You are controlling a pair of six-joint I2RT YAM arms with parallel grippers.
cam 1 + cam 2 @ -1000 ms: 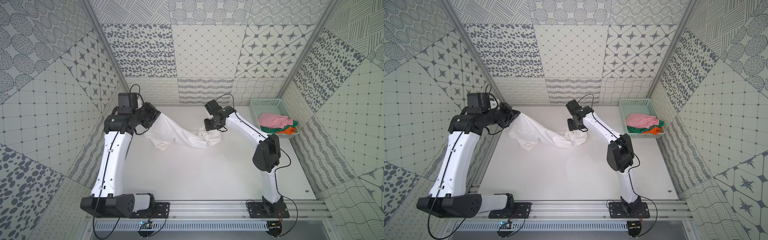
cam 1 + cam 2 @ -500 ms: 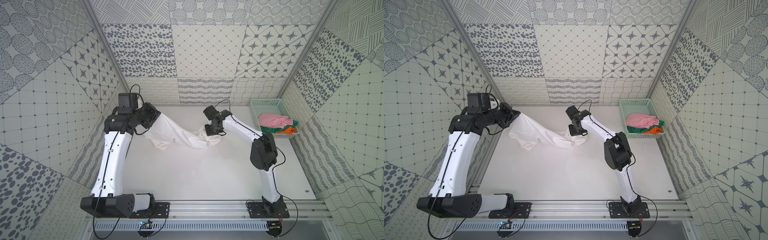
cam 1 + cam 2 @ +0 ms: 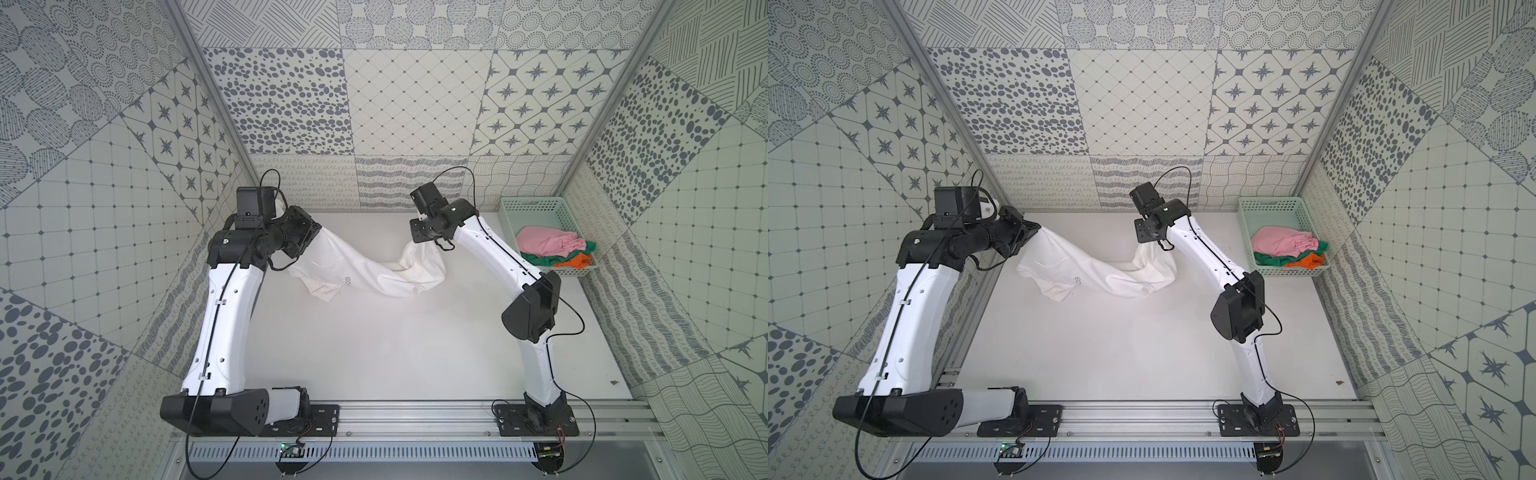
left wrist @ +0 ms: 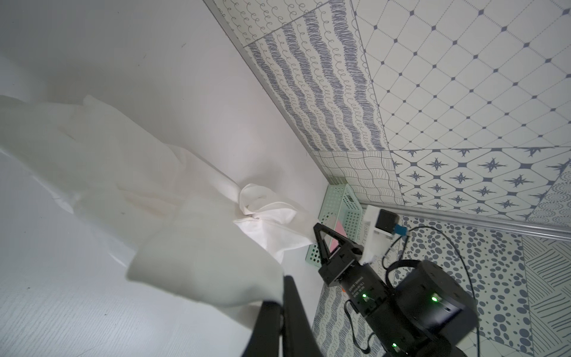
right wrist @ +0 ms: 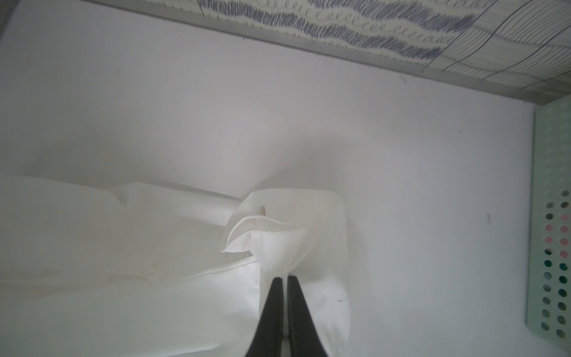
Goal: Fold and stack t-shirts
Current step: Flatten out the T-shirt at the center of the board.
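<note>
White t-shirt pinched between right fingers (left fingers too).

The white shirt is soft matt cloth — creased; the basket perforated plastic; the table smooth, matt.

white t-shirt strung between left claw, right claw (middle sagging)

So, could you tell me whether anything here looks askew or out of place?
The white t-shirt is twisted like a rope between the left gripper and right gripper, both shut on it. Its middle sags, bunched rather than spread flat. The pink t-shirt, green t-shirt and orange t-shirt lie crumpled in the mint-green basket.
</note>
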